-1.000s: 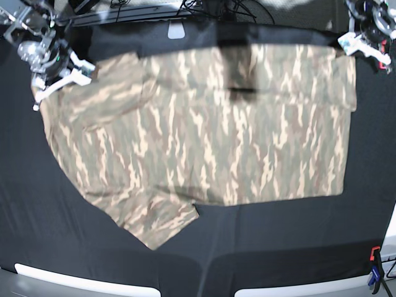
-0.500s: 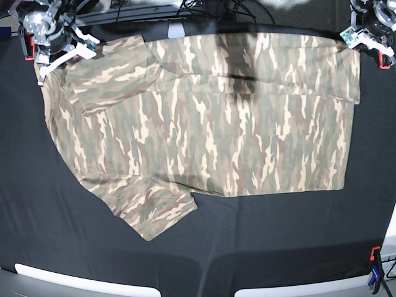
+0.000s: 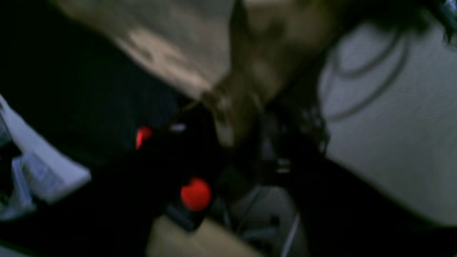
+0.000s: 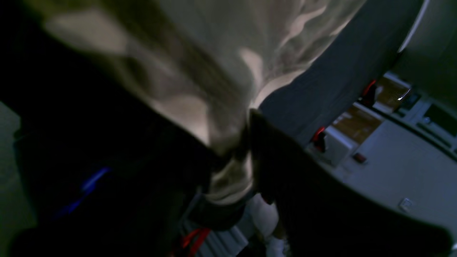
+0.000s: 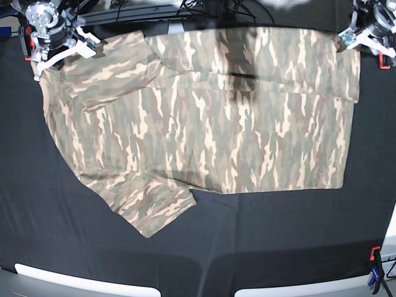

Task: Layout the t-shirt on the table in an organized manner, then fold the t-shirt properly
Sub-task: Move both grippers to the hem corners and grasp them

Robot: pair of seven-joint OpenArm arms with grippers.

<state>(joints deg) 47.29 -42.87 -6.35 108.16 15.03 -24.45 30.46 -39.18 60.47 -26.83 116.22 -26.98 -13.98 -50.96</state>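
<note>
Slightly, the t-shirt (image 5: 216, 136) has shifted toward the far edge of the counter (image 5: 297, 247) since the earlier frame. Camouflage cloth, broad and mostly flat, far side doubled over, one sleeve (image 5: 145, 204) angled nearward. Left end effector (image 3: 232, 139) and right end effector (image 4: 230, 142): released, parted around fabric

Both wrist views are dim and smeared with blur, the left one murkier, with near foreground shapes sunk into black. The base view is brighter and sharper, its light fairly even; soft dark shadows lie along the near part of the table (image 5: 278, 235), and white strips (image 5: 86, 280) gleam at its edge.
</note>
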